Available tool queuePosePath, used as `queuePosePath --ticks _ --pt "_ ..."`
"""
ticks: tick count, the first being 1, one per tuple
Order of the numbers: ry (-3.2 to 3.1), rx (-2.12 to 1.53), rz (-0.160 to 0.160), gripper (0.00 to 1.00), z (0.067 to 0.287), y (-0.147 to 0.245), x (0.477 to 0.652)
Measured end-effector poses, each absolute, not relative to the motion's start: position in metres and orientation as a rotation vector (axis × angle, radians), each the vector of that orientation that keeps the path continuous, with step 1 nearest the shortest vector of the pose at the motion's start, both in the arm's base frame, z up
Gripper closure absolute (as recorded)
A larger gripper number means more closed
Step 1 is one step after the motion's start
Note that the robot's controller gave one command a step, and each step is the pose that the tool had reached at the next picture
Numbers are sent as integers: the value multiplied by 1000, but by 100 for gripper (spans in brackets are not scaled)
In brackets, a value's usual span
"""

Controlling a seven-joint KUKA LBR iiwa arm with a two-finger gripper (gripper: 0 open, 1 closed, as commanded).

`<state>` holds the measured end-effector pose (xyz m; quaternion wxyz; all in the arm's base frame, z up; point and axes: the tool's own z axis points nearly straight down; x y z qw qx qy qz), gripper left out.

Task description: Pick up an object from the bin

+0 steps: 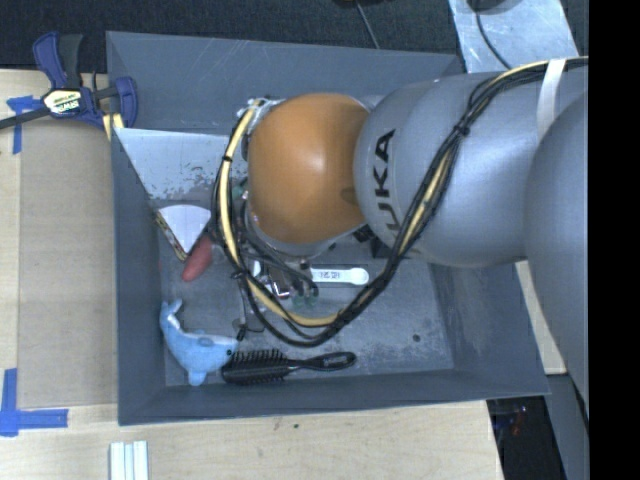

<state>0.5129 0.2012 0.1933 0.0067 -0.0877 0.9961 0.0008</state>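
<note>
Apparently the reach is in hand: the gripper point(272, 286) is held low in the grey metal bin point(140, 288), and whether it is open or grips anything cannot be told. A black bristled hairbrush point(285, 364) by the lower wall and a soft pale-blue whale toy point(197, 348) at lower left lie farther off than the white labelled piece beside the gripper; closing and lifting are called for next.

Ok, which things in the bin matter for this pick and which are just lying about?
In play: gripper, over the middle of the bin; white labelled piece beside it, the nearest thing.
Lying about: red piece and white wedge at left; blue soft toy and black hairbrush along the lower wall.
</note>
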Motion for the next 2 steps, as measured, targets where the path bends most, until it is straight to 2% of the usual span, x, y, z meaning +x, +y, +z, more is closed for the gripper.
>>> queuePosePath --ticks 1,2 --pt "3115 -213 8 0 140 193 500" --pt "3106 -265 7 0 136 214 498"
